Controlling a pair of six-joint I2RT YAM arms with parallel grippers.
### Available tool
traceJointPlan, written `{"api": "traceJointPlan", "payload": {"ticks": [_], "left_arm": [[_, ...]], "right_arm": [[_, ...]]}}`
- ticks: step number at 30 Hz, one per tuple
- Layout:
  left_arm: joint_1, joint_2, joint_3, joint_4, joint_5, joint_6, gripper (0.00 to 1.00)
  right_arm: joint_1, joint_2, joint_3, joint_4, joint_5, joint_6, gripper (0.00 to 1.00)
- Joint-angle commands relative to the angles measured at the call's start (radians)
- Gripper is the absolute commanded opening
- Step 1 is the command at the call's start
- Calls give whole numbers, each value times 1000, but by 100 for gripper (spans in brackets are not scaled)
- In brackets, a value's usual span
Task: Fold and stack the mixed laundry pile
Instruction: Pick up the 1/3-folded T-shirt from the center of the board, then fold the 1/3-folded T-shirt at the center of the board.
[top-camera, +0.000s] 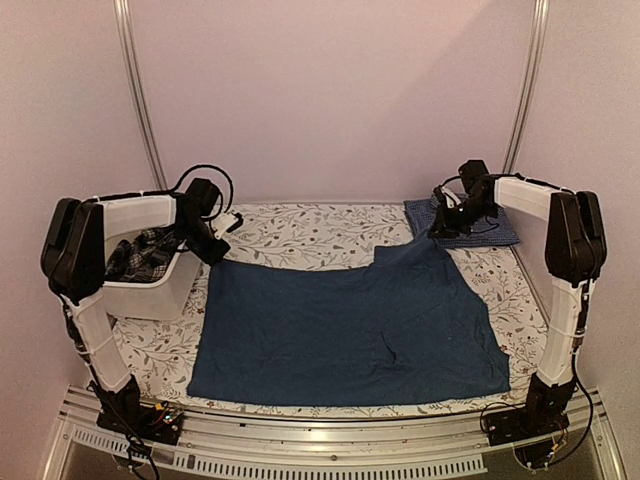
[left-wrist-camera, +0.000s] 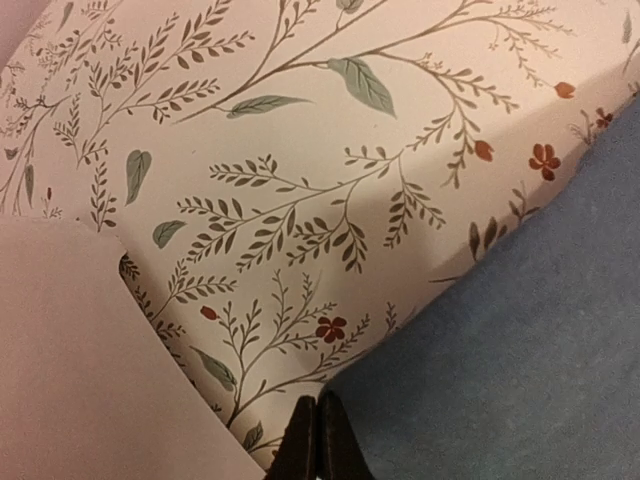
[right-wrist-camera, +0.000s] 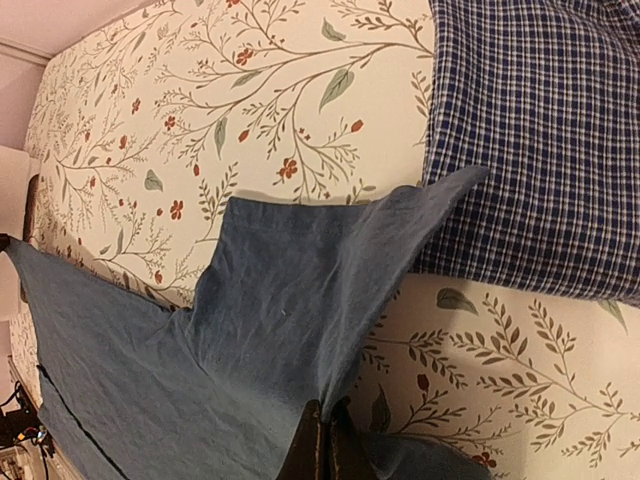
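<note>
A dark blue T-shirt (top-camera: 350, 320) lies spread flat across the middle of the table. My left gripper (top-camera: 216, 252) is down at its far left corner. In the left wrist view the fingers (left-wrist-camera: 318, 430) are pressed together, and the shirt's edge (left-wrist-camera: 520, 350) runs into their tips. My right gripper (top-camera: 440, 230) is shut on the shirt's far right corner. That cloth (right-wrist-camera: 280, 300) rises in a taut fold into the shut jaws (right-wrist-camera: 327, 435). A folded blue-and-white checked shirt (top-camera: 482, 226) (right-wrist-camera: 540, 130) lies just beyond it. A black-and-white plaid piece (top-camera: 140, 255) sits in the tub.
A white plastic tub (top-camera: 150, 295) stands at the left, right beside my left gripper, and its wall (left-wrist-camera: 80, 350) fills the lower left of the left wrist view. A floral tablecloth (top-camera: 300, 235) covers the table. Walls close in the back and sides.
</note>
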Motion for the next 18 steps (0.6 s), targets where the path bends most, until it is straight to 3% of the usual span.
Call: {"api": "traceJointPlan", "payload": {"ticks": [1, 13, 18], "left_arm": [[-9, -113, -109, 102, 24, 0, 0], [-63, -353, -346, 146, 35, 6, 0], [-107, -436, -410, 120, -47, 3, 0]], "right_arm": [[-5, -110, -121, 45, -21, 4, 0], [-5, -350, -428, 79, -41, 24, 0], [-5, -434, -510, 52, -30, 18, 0]]}}
